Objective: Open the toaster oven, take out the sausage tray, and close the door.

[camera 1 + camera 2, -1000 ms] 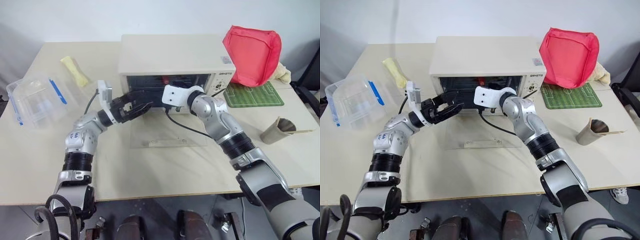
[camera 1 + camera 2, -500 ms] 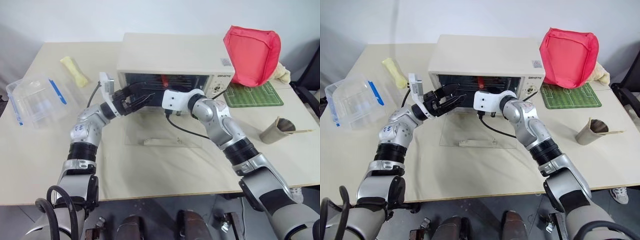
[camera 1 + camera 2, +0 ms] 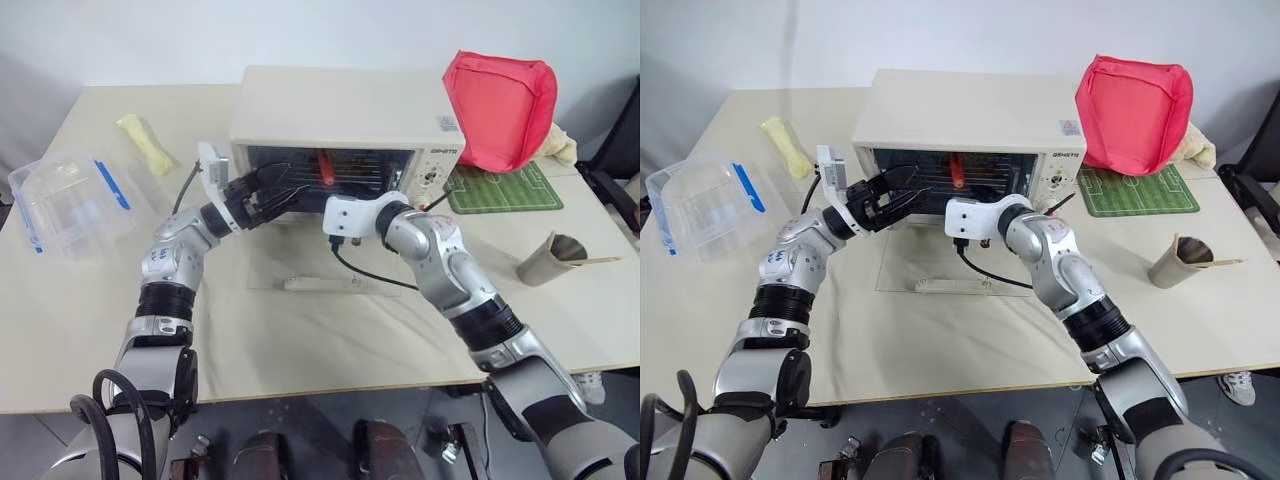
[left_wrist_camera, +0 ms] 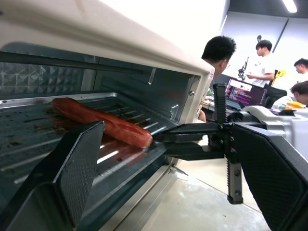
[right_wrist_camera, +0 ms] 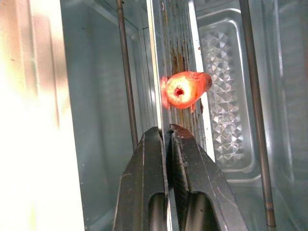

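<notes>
From the head cameras, the toaster oven [image 3: 345,115] stands at the back of the pale surface [image 3: 330,330], cream-white and boxy, with its control panel on the right. The door [image 3: 945,262] lies folded down flat on the surface in front of it, glass up, bar handle at the near edge. Inside, a red sausage [image 3: 325,167] shows with its long axis running front to back.

In the left wrist view, the sausage tray [image 4: 57,139] sits in the oven cavity, a shallow silver tray with a ridged, brown-stained base. The sausage lies along it, one end toward the opening. The left gripper [image 4: 159,159] has its fingers spread wide, just at the oven mouth beside the tray's front edge.

In the right wrist view, the right gripper [image 5: 167,132] is closed tight on the tray's front rim, which appears pinched between its fingers, though the contact is hard to make out. The sausage's cut end faces the camera.
</notes>
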`<action>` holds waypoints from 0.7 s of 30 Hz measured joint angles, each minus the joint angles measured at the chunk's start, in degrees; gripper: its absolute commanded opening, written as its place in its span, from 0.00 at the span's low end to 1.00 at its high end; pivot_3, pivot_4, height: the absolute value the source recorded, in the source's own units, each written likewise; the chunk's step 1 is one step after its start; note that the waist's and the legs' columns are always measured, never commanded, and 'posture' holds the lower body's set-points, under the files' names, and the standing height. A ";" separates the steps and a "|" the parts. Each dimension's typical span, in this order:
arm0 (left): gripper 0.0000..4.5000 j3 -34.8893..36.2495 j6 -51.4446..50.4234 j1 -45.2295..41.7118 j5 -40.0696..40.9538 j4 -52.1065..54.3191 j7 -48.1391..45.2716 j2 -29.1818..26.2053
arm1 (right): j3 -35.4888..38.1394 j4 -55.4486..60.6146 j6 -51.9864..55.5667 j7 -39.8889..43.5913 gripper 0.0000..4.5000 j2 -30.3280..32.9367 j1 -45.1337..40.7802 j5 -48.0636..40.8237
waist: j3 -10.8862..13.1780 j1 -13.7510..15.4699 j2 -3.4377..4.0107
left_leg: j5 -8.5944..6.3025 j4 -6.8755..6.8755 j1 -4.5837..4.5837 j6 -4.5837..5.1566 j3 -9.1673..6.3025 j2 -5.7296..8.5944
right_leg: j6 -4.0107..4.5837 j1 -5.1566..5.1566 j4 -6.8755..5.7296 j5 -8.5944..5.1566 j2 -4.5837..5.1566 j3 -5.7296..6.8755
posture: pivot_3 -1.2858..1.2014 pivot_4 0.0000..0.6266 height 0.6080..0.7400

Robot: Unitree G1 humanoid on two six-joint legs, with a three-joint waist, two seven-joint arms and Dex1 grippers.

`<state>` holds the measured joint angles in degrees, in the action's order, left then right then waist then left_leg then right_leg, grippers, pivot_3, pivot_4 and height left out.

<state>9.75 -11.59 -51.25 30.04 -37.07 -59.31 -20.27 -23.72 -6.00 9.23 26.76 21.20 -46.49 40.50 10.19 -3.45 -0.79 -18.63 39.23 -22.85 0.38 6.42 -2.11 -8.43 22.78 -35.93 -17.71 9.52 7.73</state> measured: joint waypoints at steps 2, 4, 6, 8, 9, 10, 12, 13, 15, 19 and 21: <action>1.00 0.35 -0.44 0.00 0.00 0.02 -0.27 -0.07 | -0.05 1.93 0.82 0.23 0.00 -0.11 1.20 0.60 | 0.00 -0.04 0.00 | 0.00 0.00 0.01 0.00 0.02 0.00 | 0.00 0.00 0.00 0.00 0.00 -0.01 | 0.52 0.24 1.00; 1.00 0.47 -0.64 0.01 0.00 0.02 -0.42 -0.15 | -0.02 3.74 1.51 0.54 0.00 -0.23 2.42 1.20 | 0.00 -0.03 0.00 | 0.00 0.00 0.01 0.00 0.02 0.00 | 0.00 0.00 0.00 0.00 0.00 -0.01 | 0.52 0.24 1.00; 1.00 0.52 -0.80 0.01 0.00 0.02 -0.67 -0.32 | -0.02 5.63 2.33 0.81 0.00 -0.41 3.67 1.73 | 0.00 -0.03 0.00 | 0.00 0.00 0.01 0.00 0.02 0.00 | 0.00 0.00 0.00 0.00 0.00 -0.01 | 0.52 0.24 1.00; 1.00 0.54 -0.86 0.01 0.00 0.01 -0.83 -0.47 | 0.01 7.40 3.00 0.95 0.00 -0.64 4.95 2.15 | 0.00 -0.04 0.00 | 0.00 0.00 0.01 0.00 0.03 0.00 | 0.00 0.00 0.00 0.00 0.00 -0.02 | 0.52 0.24 1.00; 1.00 0.55 -0.86 0.01 0.00 -0.01 -0.83 -0.48 | 0.01 7.90 3.31 1.11 0.00 -0.75 5.26 2.37 | 0.00 -0.04 0.00 | 0.00 0.00 0.01 0.00 0.03 0.00 | 0.00 0.00 0.00 0.00 0.00 -0.01 | 0.52 0.24 1.00; 1.00 0.56 -0.86 0.01 0.00 -0.01 -0.83 -0.54 | 0.01 8.25 3.54 1.23 0.00 -0.82 5.45 2.53 | 0.00 -0.04 0.00 | 0.00 0.00 0.01 0.00 0.03 0.00 | 0.00 0.00 0.00 0.00 0.00 -0.01 | 0.52 0.24 1.00; 1.00 0.57 -0.87 0.01 0.00 -0.01 -0.86 -0.67 | 0.01 8.79 3.91 1.37 0.00 -0.92 5.72 2.86 | 0.00 -0.03 0.00 | 0.00 0.00 0.01 0.00 0.03 0.00 | 0.00 0.00 0.00 0.00 0.00 -0.01 | 0.52 0.24 1.00; 1.00 0.58 -0.90 0.01 0.00 -0.01 -0.87 -0.78 | 0.01 9.36 4.24 1.54 0.00 -0.97 6.05 3.01 | 0.00 -0.02 0.00 | 0.00 0.00 0.01 0.00 0.03 0.00 | 0.00 0.00 0.00 0.00 0.00 -0.01 | 0.52 0.24 1.00; 1.00 0.71 -1.01 0.01 0.00 -0.01 -0.91 -0.94 | 0.02 10.63 4.65 1.87 0.00 -1.00 6.85 3.17 | 0.00 0.01 0.00 | 0.00 -0.01 0.01 0.00 0.03 0.00 | 0.00 0.00 0.01 0.00 0.00 -0.01 | 0.52 0.24 1.00; 1.00 1.14 -1.57 0.02 0.00 -0.01 -1.20 -1.50 | 0.09 13.42 4.73 2.73 0.00 -0.47 8.98 3.60 | 0.00 0.00 0.00 | 0.00 -0.01 0.01 0.00 0.04 0.00 | 0.00 0.00 0.01 0.00 0.00 -0.02 | 0.52 0.24 1.00; 1.00 1.26 -1.71 0.05 0.01 0.00 -1.40 -1.84 | 0.12 15.27 4.60 3.48 0.00 0.15 10.06 3.66 | 0.00 0.05 0.00 | 0.00 0.00 0.01 0.00 0.05 0.00 | 0.00 0.00 0.01 0.00 0.00 -0.03 | 0.52 0.24 1.00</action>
<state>11.01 -13.30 -51.20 30.04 -37.07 -60.71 -22.11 -23.61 9.27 13.83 30.24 21.35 -36.43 44.16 10.19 -3.40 -0.79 -18.63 39.22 -22.84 0.38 6.47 -2.11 -8.43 22.79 -35.92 -17.71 9.52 7.70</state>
